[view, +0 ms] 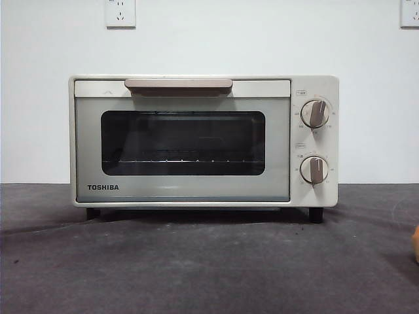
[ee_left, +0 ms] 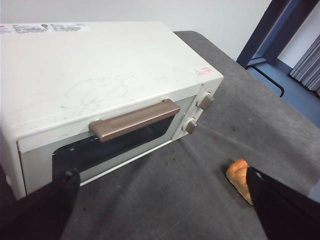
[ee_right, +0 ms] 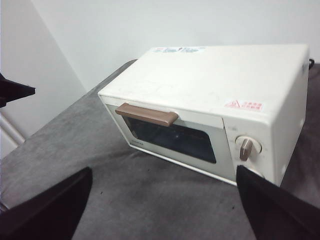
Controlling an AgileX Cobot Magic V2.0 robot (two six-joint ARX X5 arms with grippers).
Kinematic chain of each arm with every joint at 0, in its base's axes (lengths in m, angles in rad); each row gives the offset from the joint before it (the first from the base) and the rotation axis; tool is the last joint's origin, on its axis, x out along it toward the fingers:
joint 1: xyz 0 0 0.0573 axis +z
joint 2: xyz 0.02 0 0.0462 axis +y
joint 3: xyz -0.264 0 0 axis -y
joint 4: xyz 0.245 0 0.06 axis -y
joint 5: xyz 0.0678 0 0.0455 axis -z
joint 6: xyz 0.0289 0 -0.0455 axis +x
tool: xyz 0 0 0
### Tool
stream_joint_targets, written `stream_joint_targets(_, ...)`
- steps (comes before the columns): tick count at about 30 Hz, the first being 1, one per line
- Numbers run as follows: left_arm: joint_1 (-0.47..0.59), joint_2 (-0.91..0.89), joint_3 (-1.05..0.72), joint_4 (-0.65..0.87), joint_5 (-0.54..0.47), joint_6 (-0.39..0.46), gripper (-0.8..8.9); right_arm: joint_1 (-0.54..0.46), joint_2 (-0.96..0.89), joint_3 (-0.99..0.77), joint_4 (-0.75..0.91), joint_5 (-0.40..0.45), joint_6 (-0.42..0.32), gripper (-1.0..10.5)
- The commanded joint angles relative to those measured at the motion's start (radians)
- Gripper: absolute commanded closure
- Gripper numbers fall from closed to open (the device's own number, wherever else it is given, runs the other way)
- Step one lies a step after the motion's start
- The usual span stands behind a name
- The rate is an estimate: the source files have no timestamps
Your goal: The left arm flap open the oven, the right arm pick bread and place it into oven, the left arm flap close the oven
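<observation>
The cream-white TOSHIBA oven (view: 203,140) stands in the middle of the table with its door shut and its beige bar handle (view: 178,85) at the top. It also shows in the left wrist view (ee_left: 100,75) and the right wrist view (ee_right: 220,95). The golden-orange bread (ee_left: 238,177) lies on the cloth in front of the oven's knob side, and shows as a sliver at the front view's right edge (view: 416,243). My left gripper (ee_left: 162,175) is open and empty, above the cloth in front of the handle. My right gripper (ee_right: 164,172) is open and empty, back from the oven.
A grey cloth (view: 209,268) covers the table. Two wall sockets (view: 120,13) sit high on the white wall behind. A dark blue frame (ee_left: 270,30) stands beyond the table's edge. A black wedge tip (ee_right: 15,91) juts in at the right wrist view's side.
</observation>
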Motion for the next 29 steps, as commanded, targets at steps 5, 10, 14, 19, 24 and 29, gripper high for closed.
stream_joint_targets(5, -0.005, 0.005, 0.021, 0.008, 0.006, 0.016, 2.82, 0.004, 0.077, 0.016, -0.179, 0.068, 0.024, 4.8)
stream_joint_targets(10, -0.006, 0.005, 0.021, 0.007, 0.006, 0.015, 2.82, 0.005, 0.188, -0.006, -0.306, 0.130, 0.009, 4.8)
stream_joint_targets(14, -0.017, 0.005, 0.021, 0.005, 0.006, 0.016, 2.82, 0.016, 0.286, -0.049, -0.356, 0.159, -0.014, 4.8)
stream_joint_targets(19, -0.024, 0.005, 0.021, 0.005, 0.006, 0.016, 2.82, 0.043, 0.409, -0.120, -0.349, 0.248, -0.010, 4.8)
stream_joint_targets(24, -0.024, 0.005, 0.021, 0.004, 0.006, 0.016, 2.82, 0.076, 0.517, -0.184, -0.275, 0.308, 0.021, 4.8)
stream_joint_targets(29, -0.024, 0.005, 0.021, 0.004, 0.006, 0.016, 2.82, 0.109, 0.621, -0.211, -0.172, 0.360, 0.062, 4.8)
